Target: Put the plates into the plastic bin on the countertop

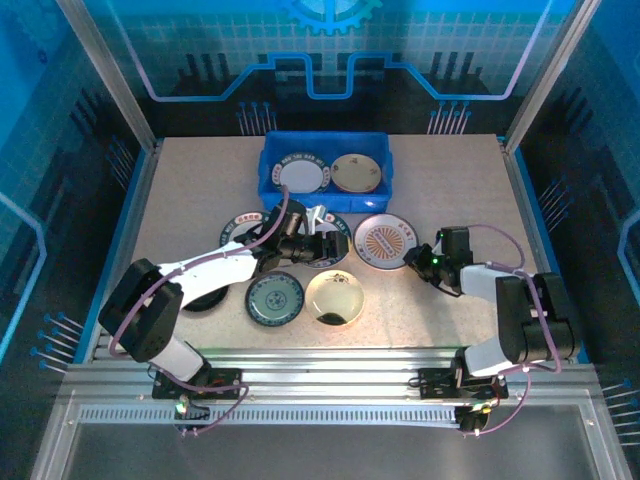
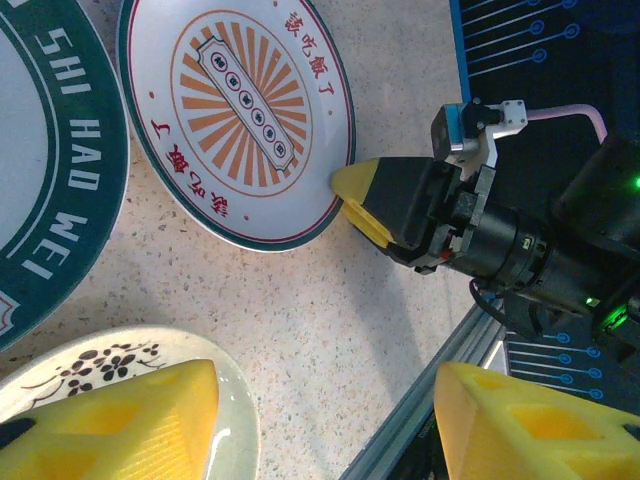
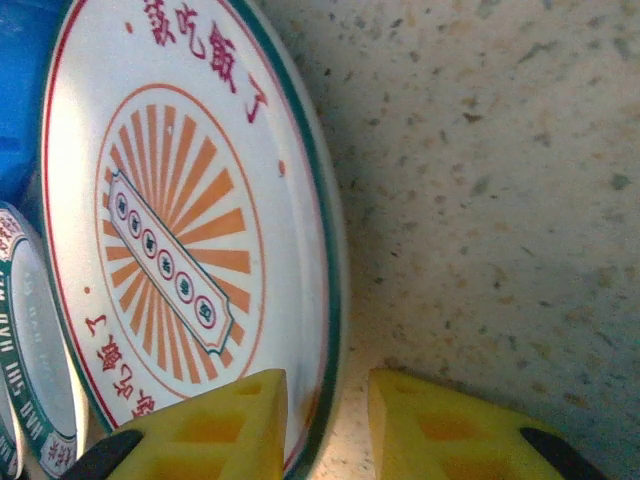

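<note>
Yellow fingers (image 3: 220, 425) of the right end effector (image 3: 328, 395) sit narrowly parted astride the rim of the orange sunburst plate (image 3: 170, 230), lying on the worktop (image 3: 480, 200) near the blue plastic bin (image 1: 270, 168), though whether they pinch it I cannot tell, while the left end effector (image 2: 328, 395) hangs spread and empty beside that plate

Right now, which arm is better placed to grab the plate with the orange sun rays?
The right arm. The right gripper has a finger on each side of the sunburst plate at its rim, ready to pinch. The left gripper is open and hangs off to the side of that plate, gripping nothing.
</note>
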`<action>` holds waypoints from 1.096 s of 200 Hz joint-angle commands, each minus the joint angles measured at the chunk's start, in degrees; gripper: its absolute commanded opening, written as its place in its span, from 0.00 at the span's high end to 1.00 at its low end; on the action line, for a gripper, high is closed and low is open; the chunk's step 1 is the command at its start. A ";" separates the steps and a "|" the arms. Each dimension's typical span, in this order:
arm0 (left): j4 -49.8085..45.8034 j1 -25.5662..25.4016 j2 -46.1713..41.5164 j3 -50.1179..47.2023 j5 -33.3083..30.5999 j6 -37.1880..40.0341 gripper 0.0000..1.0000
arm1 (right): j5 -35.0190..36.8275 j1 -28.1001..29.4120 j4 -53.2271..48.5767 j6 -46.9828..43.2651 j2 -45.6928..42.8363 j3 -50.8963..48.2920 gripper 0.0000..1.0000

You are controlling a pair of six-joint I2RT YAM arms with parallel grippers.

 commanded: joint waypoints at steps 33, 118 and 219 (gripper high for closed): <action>0.63 0.40 1.41 1.47 1.07 -0.97 0.41 | -1.05 0.34 3.96 1.57 3.45 1.50 0.74; -0.85 0.40 3.16 2.74 0.23 0.21 0.41 | -0.60 -0.14 5.18 3.01 2.57 -0.72 1.00; 1.61 3.81 2.04 0.20 -0.34 0.03 0.40 | -8.20 -2.51 -13.30 -0.19 -21.74 0.29 1.00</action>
